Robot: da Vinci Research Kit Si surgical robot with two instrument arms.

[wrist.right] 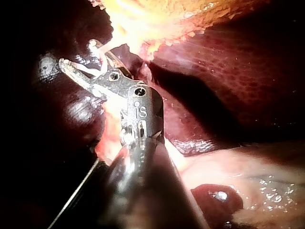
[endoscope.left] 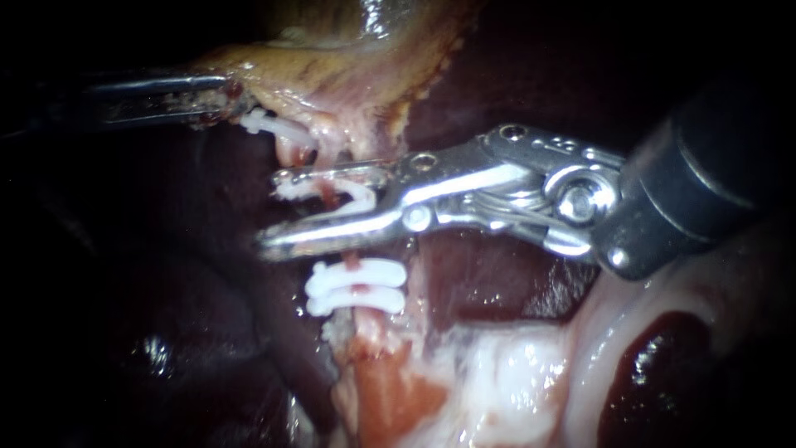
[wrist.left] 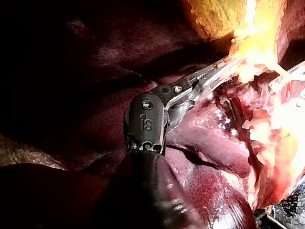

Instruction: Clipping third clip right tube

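My right instrument (endoscope.left: 274,209) comes in from the right and its jaws hold a white clip (endoscope.left: 332,195) astride a thin reddish tube (endoscope.left: 352,262). The clip's arms still stand apart around the tube. Lower on the same tube sit two closed white clips (endoscope.left: 356,287), one against the other. In the right wrist view the same jaws (wrist.right: 78,55) carry the white clip ahead of the shaft. My left instrument (endoscope.left: 220,95) enters from the left, shut on the edge of the yellowish gallbladder (endoscope.left: 348,66); its toothed jaws (wrist.left: 214,74) bite the pale tissue.
Another white clip (endoscope.left: 272,124) sits on a short stump just below the left instrument's jaws. Dark red liver (endoscope.left: 166,265) surrounds the tubes. Pale, glistening tissue (endoscope.left: 514,373) lies under the right instrument's wrist, with a dark red hollow (endoscope.left: 655,365) beside it.
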